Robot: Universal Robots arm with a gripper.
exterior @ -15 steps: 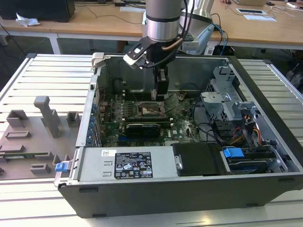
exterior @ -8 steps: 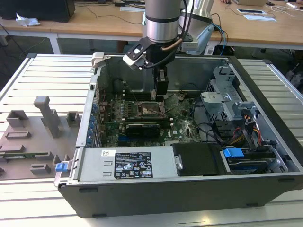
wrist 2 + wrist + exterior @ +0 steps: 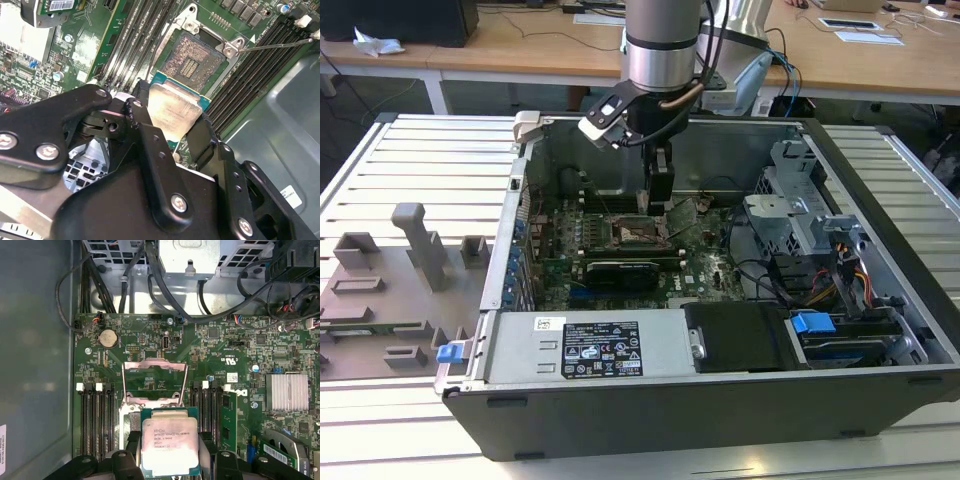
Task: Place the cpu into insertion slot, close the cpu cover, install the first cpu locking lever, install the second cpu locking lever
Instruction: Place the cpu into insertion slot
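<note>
Black jaws grip the cpu (image 3: pixel 175 112) by two opposite edges, a finger (image 3: pixel 141 117) pressed to each side, its silver top facing out in both wrist views (image 3: pixel 169 447). The chip is not seated. It hangs over the near edge of the insertion slot (image 3: pixel 192 55), whose tan contact field lies bare.

In the first wrist view the cpu cover (image 3: pixel 155 365) stands swung up off the socket, green board showing through its window. In the second wrist view a thin metal lever (image 3: pixel 275 45) juts out across the memory slots (image 3: pixel 135 40), which flank the socket on both sides. Close around it on the board are a coin cell (image 3: pixel 107 338), a finned heatsink (image 3: pixel 286 392) and black cables (image 3: pixel 165 285) draped from the drive bay.

In the exterior view the arm (image 3: pixel 660 50) reaches down from top centre into the open computer case (image 3: pixel 880 200), with the socket (image 3: pixel 635 232) at mid-frame. A grey power supply (image 3: pixel 585 348) fills the lower centre. The case lies on a slatted metal counter (image 3: pixel 420 160), with grey fixtures (image 3: pixel 410 260) at lower left.
</note>
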